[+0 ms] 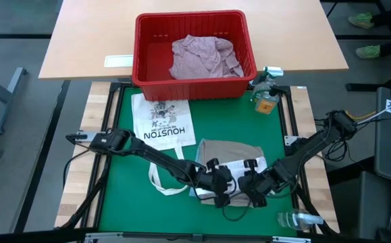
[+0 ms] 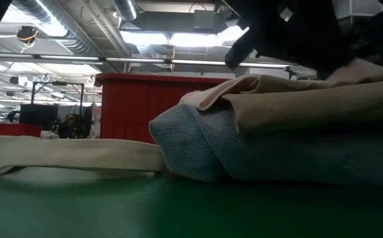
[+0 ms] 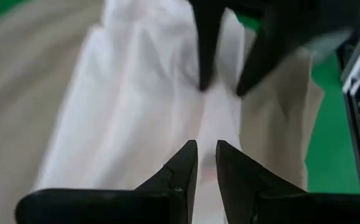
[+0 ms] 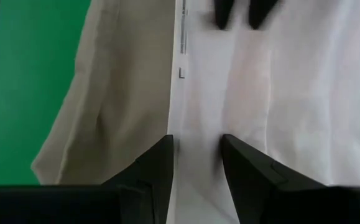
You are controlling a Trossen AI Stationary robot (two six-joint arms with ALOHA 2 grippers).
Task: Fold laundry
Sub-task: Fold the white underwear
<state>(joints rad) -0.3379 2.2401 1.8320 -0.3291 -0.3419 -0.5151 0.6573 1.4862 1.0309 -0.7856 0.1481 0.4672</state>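
- From overhead, the folded tan cloth garment with its white lining is seen at the green bench's six o'clock edge, both hands meeting over it.
- Left hand: fingers narrowly apart, pinching the white lining.
- Right hand: fingers apart over the white lining.
- The level view reveals blue denim beneath the tan cloth.
- A pink heathered shirt lies in the red plastic basket at twelve o'clock.

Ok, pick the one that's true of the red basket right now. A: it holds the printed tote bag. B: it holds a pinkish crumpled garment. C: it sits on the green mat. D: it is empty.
B: the high view shows a pinkish crumpled garment lying inside the red basket, which stands on the wooden table beyond the green mat.
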